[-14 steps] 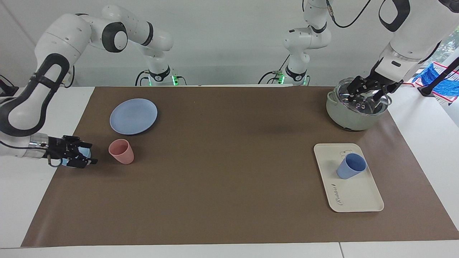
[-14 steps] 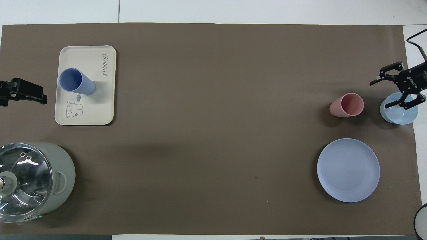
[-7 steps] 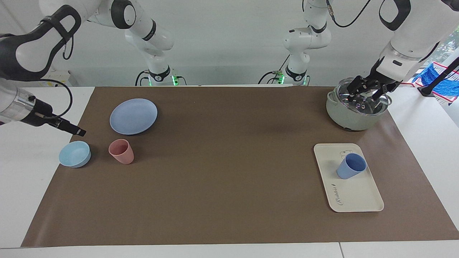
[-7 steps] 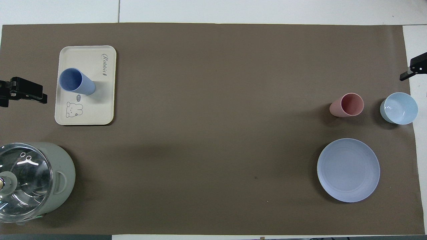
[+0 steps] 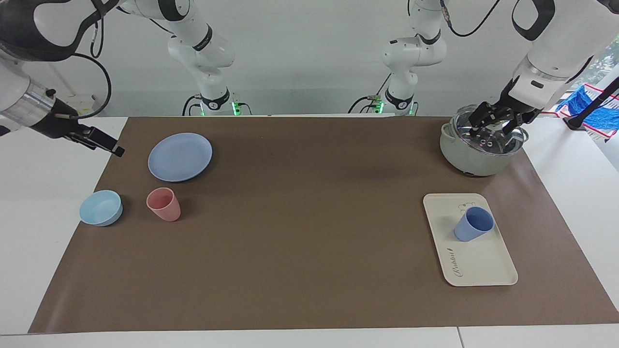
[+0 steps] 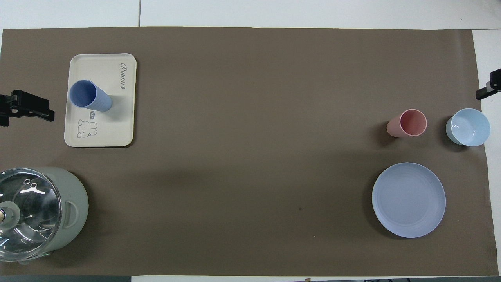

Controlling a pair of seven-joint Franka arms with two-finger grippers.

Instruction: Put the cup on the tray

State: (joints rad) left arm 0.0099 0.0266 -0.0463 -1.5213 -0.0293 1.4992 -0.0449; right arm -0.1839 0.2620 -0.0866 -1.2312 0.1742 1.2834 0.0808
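Note:
The periwinkle-blue cup (image 5: 473, 224) stands upright on the cream tray (image 5: 483, 263), on the half with the rabbit drawing. It also shows in the overhead view (image 6: 89, 96), on the tray (image 6: 102, 66). My left gripper (image 5: 493, 122) hangs open and empty in the air by the pot, apart from the cup; from above it (image 6: 27, 109) shows beside the tray. My right gripper (image 5: 109, 146) is raised over the mat's edge at the right arm's end, well above the light-blue bowl (image 5: 101, 207); only its tip (image 6: 489, 89) shows from above.
A pink tumbler (image 5: 164, 204) stands beside the light-blue bowl. A round blue plate (image 5: 180, 156) lies nearer to the robots than the tumbler. A grey-green pot with a glass lid (image 5: 476, 145) stands at the left arm's end, nearer to the robots than the tray.
My right gripper has lifted off the light-blue bowl, leaving it on the mat, and has drawn back up toward the robots. The left gripper, cup and tray have hardly moved.

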